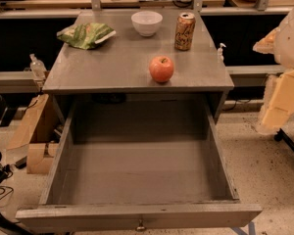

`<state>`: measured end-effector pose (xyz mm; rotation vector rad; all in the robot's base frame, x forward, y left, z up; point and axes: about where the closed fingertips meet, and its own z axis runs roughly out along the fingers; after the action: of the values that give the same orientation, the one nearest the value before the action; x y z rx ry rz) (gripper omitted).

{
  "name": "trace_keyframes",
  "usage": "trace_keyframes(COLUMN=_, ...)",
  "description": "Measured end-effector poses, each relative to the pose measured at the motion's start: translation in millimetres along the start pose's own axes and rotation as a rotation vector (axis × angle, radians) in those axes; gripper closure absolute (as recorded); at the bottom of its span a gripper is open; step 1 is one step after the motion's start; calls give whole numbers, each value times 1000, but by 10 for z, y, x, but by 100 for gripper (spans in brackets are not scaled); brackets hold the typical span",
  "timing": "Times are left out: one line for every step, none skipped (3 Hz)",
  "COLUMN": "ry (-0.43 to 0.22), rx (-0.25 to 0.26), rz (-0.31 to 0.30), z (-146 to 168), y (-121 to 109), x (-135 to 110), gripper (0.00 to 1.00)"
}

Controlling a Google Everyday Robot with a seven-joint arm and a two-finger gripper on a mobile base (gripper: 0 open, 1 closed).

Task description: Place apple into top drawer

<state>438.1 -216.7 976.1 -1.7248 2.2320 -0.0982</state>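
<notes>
The apple (161,68), red-orange with a short stem, sits upright on the grey cabinet top (103,67), near its front edge and right of centre. The top drawer (137,213) below it is pulled fully open toward me. Its grey wooden inside shows nothing in it, and a small brass knob (140,225) sits on its front panel. My gripper (279,106) appears as a blurred white and yellowish shape at the right edge of the camera view. It is well to the right of the cabinet and apart from the apple.
On the cabinet top stand a green chip bag (85,35) at the back left, a white bowl (146,22) at the back centre and a drink can (184,31) behind the apple. Cardboard boxes (34,131) and cables lie on the floor to the left.
</notes>
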Motion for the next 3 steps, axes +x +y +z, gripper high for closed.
trace_keyframes(ry=0, rx=0, rz=0, z=0, y=0, x=0, gripper=0)
trace_keyframes(ry=-67, rx=20, rz=7, z=84, y=-109, x=-67, gripper=0)
trace_keyframes(ry=-290, rx=56, rz=39, z=379, y=-473, x=-282, gripper=0)
